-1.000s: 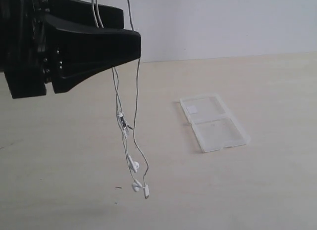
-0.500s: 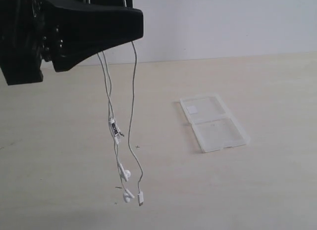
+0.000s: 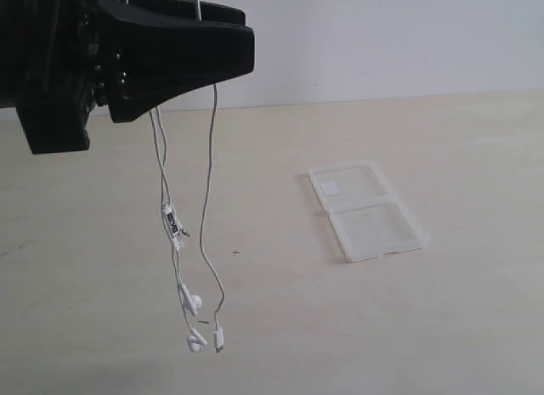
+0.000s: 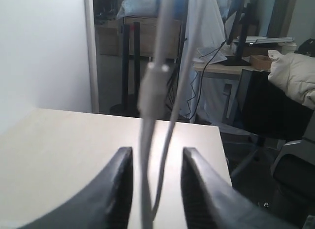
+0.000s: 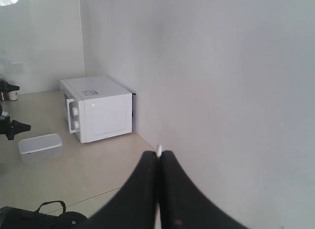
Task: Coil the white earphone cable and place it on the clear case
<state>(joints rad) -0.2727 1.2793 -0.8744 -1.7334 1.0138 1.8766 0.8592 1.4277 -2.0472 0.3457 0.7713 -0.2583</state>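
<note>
Thin white earphone cable (image 3: 173,222) dangling; flat translucent clear case (image 3: 365,210), 2 halves.

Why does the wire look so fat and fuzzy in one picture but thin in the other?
Left wrist view: the cable hangs right by the lens, so it blurs and looks thick. Exterior view: it is farther off, thin and crisp, while the left gripper shows as a dark shape without detail.

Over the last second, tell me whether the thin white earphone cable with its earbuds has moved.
Yes. The white earphone cable swung left, away from the flat translucent plastic case.
</note>
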